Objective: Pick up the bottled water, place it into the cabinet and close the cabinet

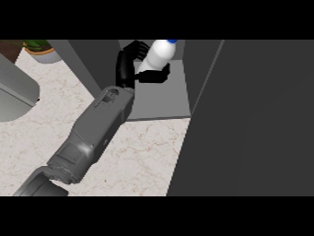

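Bottled water (159, 53) inside open cabinet (160, 99), tilted, blue cap up. My left hand (125, 64) curled round its lower half. Cabinet door (268, 115) stands open at right.

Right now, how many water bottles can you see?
1. The bottled water is inside the open cabinet, held by the hand. More could be hidden behind the door.

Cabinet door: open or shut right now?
Open. The cabinet shows its grey inner floor, and the left hand holds the bottled water inside it.
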Action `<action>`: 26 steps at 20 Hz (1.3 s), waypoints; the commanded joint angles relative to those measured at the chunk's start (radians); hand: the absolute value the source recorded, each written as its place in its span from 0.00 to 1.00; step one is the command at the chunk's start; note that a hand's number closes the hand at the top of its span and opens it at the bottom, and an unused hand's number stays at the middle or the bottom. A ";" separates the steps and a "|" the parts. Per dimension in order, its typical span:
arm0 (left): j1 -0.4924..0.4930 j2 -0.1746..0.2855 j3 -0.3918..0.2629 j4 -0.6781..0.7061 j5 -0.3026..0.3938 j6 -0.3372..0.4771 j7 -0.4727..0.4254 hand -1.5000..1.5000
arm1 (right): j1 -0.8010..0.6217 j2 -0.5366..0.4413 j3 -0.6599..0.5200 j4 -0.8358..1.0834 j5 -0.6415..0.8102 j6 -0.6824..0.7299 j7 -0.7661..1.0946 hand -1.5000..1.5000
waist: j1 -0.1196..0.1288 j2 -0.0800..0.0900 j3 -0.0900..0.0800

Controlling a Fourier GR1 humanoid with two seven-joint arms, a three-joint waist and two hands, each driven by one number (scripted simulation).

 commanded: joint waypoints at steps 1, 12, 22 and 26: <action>-0.026 -0.001 0.033 0.101 -0.002 -0.007 -0.051 1.00 | 0.042 -0.023 0.029 -0.088 0.014 0.010 0.014 0.00 | -0.005 0.005 0.000; -0.081 0.015 0.054 0.224 -0.023 0.079 -0.085 0.00 | -0.004 -0.009 -0.008 -0.064 -0.012 0.016 0.009 0.00 | -0.020 0.012 0.000; -0.093 0.042 -0.004 0.314 -0.098 0.143 -0.048 0.00 | 0.017 -0.040 0.022 -0.055 -0.013 0.033 -0.026 0.00 | -0.036 0.015 0.000; -0.069 0.010 0.015 0.298 -0.085 0.187 -0.076 0.00 | 0.010 -0.032 0.034 -0.051 -0.011 0.030 -0.030 0.00 | -0.032 0.016 -0.001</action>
